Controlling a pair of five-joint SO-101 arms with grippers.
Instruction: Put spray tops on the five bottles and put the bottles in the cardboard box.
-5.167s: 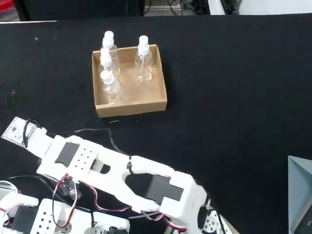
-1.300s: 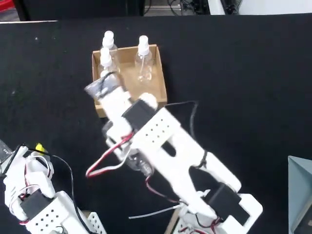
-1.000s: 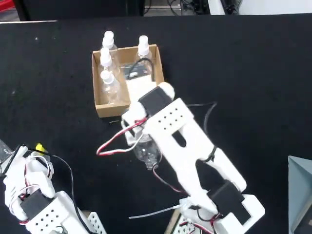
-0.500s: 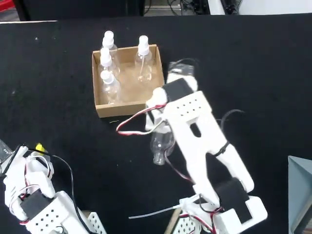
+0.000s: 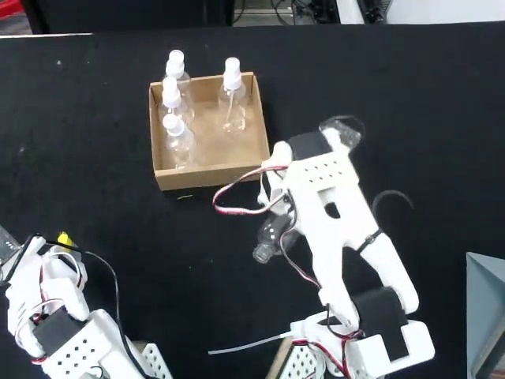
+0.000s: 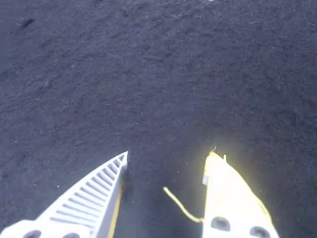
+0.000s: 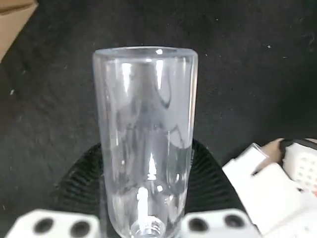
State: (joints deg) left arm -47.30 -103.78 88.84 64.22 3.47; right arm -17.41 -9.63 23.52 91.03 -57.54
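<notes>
Since the frame half a second earlier, the white right arm (image 5: pixel 339 229) has swung farther to the right, away from the shallow, open-topped brown cardboard box (image 5: pixel 213 175). It carries a clear, cylindrical plastic bottle (image 5: pixel 273 235) with it, and about a second ago this arm was over the box itself. Seen from above, the held bottle now lies tilted beneath the arm, over the black cloth-covered table (image 5: pixel 410 95). It is just off the box's front right corner and apart from the box, and whether it touches the table cannot be told. In the right wrist view the bottle (image 7: pixel 144 124) is see-through, with bright reflections down its wall. It has a flat round base at the far end and a bare, open neck with no spray top at the end nearest the camera. The right gripper (image 7: pixel 148 166) is clamped on it near the neck, with a black ribbed jaw showing behind the bottle. Inside the box, four more clear bottles stand upright, each with a white spray top. Three stand in a row along the left wall (image 5: pixel 172 99) and the fourth stands near the back right corner (image 5: pixel 232 88). The left arm (image 5: pixel 55 316) is folded at the table's front left corner. The left gripper (image 6: pixel 168 156) hangs over the table with its jaws apart, one white and ribbed, one yellow, and black cloth shows between them. Red and white wires (image 5: pixel 237 207) loop from the right arm.
</notes>
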